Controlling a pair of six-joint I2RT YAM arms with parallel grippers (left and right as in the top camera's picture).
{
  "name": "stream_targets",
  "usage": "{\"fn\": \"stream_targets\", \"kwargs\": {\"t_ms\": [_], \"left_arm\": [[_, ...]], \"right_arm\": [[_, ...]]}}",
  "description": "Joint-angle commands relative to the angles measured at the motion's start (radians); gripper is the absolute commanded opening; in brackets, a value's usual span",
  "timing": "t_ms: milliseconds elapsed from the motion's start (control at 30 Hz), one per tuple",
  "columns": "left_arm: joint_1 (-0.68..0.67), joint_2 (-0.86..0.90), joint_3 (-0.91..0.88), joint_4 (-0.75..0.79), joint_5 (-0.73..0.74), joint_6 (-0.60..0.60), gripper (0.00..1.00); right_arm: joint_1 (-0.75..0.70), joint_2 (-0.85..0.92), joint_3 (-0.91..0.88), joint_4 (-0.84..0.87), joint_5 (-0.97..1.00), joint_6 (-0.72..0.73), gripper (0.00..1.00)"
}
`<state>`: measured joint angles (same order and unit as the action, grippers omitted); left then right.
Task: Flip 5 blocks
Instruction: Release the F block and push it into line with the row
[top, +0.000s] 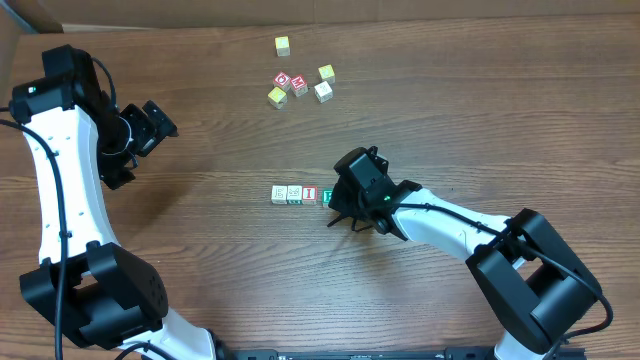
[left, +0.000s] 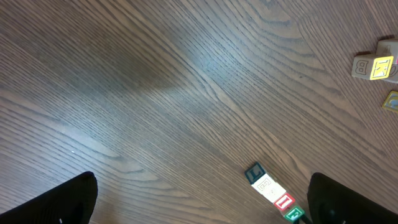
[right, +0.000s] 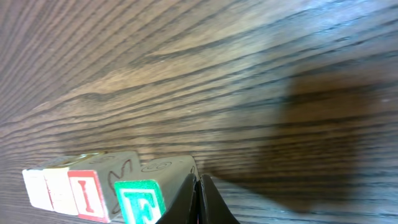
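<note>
Wood-grain brown table (top: 450, 90) fills every view, and on it two white-and-black arms reach in from the near edge: the left arm (top: 55, 190) bends up along the left side, while the right arm (top: 450, 222) stretches low toward the middle. Left gripper (top: 148, 122) hangs above bare table, well apart from any cube, its jaws spread wide, with one dark finger (left: 62, 202) at each lower corner of its wrist view. Right gripper (right: 199, 199) is down at the table with its jaws pressed together on nothing, the tips just beside the right end of a short row of blocks (top: 300, 194) near the table's middle. Four blocks show in that row, side by side, the first three touching: two pale ones, then the red "I" block (top: 309, 193), then the green-lettered block (right: 140, 204) next to the closed tips, partly hidden from overhead. Farther back lies a loose cluster of cubes (top: 300, 80): yellow-topped, red-topped and one pale
</note>
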<state>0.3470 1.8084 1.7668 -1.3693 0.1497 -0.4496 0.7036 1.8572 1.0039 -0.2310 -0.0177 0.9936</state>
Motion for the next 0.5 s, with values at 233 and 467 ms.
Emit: {"fn": "stream_targets", "kwargs": {"t_ms": [233,467], "left_arm": [[-0.001,-0.013,0.018,-0.002,-0.002,0.0,1.0],[-0.001,-0.013,0.018,-0.002,-0.002,0.0,1.0]], "right_arm": [[0.021,0.008,-0.01,0.02,0.023,0.035,0.04],[0.022,0.008,-0.01,-0.04,0.004,0.032,0.04]]}}
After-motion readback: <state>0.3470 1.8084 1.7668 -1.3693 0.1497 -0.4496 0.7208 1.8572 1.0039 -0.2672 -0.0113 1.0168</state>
